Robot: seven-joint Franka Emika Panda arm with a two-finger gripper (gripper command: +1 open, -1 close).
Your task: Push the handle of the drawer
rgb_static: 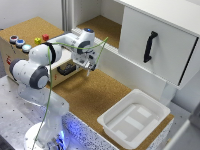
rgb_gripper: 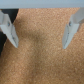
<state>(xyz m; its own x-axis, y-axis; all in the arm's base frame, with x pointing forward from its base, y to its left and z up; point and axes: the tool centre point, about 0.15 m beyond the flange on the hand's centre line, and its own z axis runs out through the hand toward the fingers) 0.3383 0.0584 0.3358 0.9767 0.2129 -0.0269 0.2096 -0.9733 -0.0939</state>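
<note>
two fingers (rgb_gripper: 11, 35) show in your wrist view, spread wide apart with only bare cork board (rgb_gripper: 42, 55) between them, so your gripper (rgb_gripper: 40, 42) is released and grasping nothing. a dark edge runs along one border of that picture, too blurred for you to tell what it is.

in the exterior view you see the white arm (rgb_static: 37, 67) bent over the cork surface, with the gripper (rgb_static: 89, 70) hanging near the front of the small wooden box (rgb_static: 15, 52) at the exterior view's left. the box carries round buttons on its top: two bluish ones (rgb_static: 16, 41) and a reddish one (rgb_static: 45, 37). the drawer (rgb_static: 70, 72) is the light wooden front on the side of that box facing the gripper, and the handle (rgb_static: 65, 69) is the small dark piece on it, just beside the gripper and partly hidden by the arm. you cannot tell from either picture whether the fingers touch it; the wrist view suggests they hang over open cork.

a green cable (rgb_static: 75, 48) loops from the arm across the wrist. to the exterior view's right stands a big white cabinet panel (rgb_static: 155, 42) with a long black handle (rgb_static: 149, 46), and below it a white plastic tray (rgb_static: 134, 120) rests on the cork.
</note>
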